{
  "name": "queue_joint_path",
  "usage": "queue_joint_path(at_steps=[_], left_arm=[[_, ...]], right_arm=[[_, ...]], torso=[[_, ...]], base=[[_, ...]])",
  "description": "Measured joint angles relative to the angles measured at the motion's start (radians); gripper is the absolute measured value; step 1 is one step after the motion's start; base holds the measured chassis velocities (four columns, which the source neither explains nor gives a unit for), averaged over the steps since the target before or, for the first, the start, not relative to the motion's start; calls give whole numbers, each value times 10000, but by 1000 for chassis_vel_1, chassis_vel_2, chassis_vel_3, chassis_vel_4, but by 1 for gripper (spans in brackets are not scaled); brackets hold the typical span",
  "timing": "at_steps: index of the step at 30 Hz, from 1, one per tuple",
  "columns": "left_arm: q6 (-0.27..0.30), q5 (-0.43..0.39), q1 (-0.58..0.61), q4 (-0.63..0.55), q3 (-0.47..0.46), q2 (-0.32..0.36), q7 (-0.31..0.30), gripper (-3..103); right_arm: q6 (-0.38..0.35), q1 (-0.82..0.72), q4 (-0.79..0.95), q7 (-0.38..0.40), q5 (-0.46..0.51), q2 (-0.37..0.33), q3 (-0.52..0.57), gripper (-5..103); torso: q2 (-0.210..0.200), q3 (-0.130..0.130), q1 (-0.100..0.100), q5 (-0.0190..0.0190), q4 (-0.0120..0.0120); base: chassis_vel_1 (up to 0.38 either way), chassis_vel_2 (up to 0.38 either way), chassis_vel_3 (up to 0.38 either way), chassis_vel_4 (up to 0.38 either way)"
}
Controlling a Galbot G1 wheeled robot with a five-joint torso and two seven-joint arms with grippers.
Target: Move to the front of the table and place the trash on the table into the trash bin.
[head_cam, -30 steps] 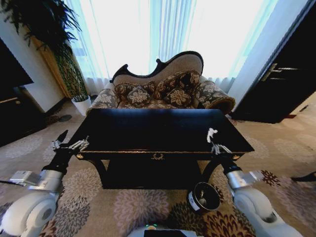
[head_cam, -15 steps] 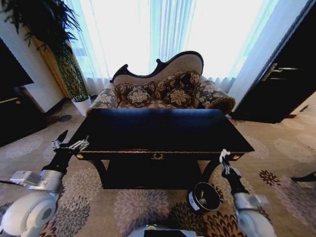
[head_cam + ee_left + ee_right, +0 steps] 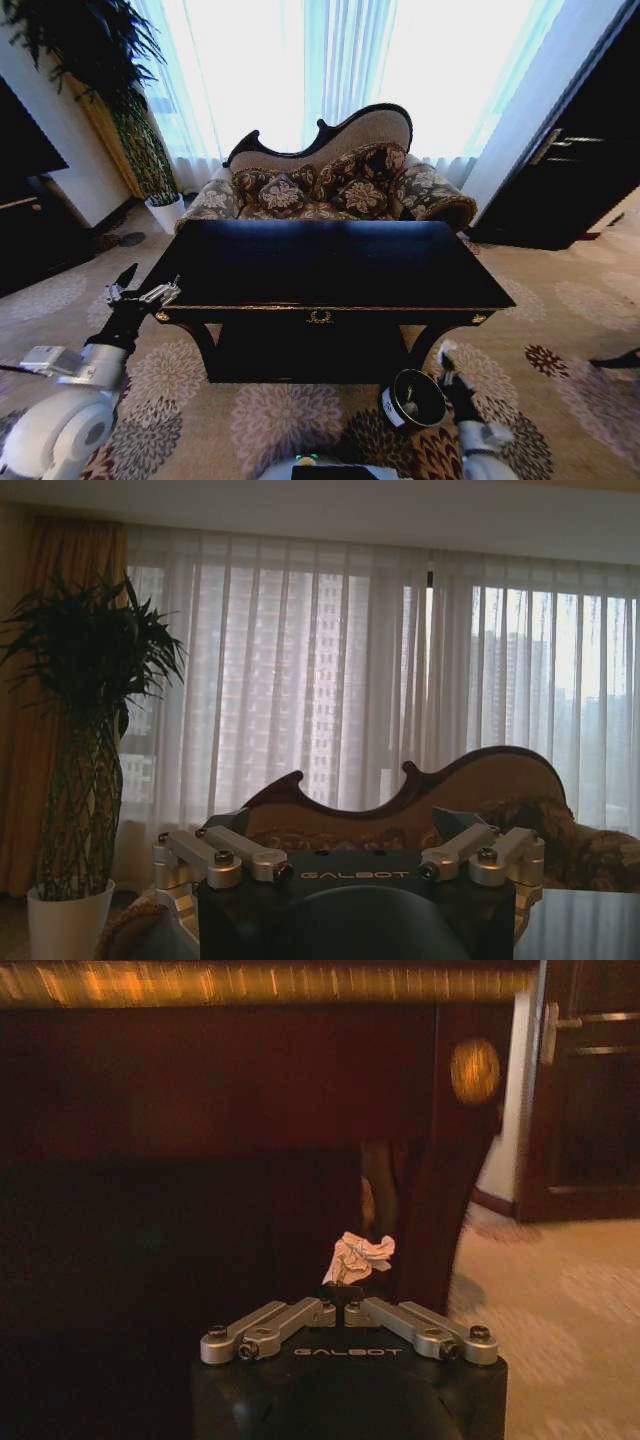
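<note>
The glossy black table (image 3: 330, 262) with gold trim stands straight ahead. The small black trash bin (image 3: 412, 400) with its white label sits on the carpet below the table's front right, with small items inside. My right gripper (image 3: 446, 365) is low, just right of the bin's rim and near the table's right front leg. In the right wrist view that gripper (image 3: 345, 1288) is shut on a crumpled white tissue wad (image 3: 360, 1254), one piece of the trash. My left gripper (image 3: 143, 290) hangs open off the table's left front corner, holding nothing.
A patterned sofa (image 3: 330, 180) stands behind the table before bright curtains. A tall plant in a white pot (image 3: 165, 212) is at the back left, dark furniture (image 3: 25, 200) on the left and a dark door (image 3: 580, 150) at the right. Patterned carpet lies open on both sides.
My right gripper has come down with the tissue wad from the table's front right edge to beside the trash bin's rim. The left arm has not moved.
</note>
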Motion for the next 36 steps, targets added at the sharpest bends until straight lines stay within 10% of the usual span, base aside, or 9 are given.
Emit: queue_joint_path(at_steps=[16,36], left_arm=[[0,1,0,0,0,0,0,100],[0,0,0,0,0,0,0,100]], right_arm=[[-416,2375,-4312,542,-1543,22,-954,0],[-1175,3555,-5982,1190,-961,13,-1450,0]], torso=[[-1,0,1,-2,0],[0,0,1,-3,0]], base=[[0,0,0,0],[0,0,0,0]])
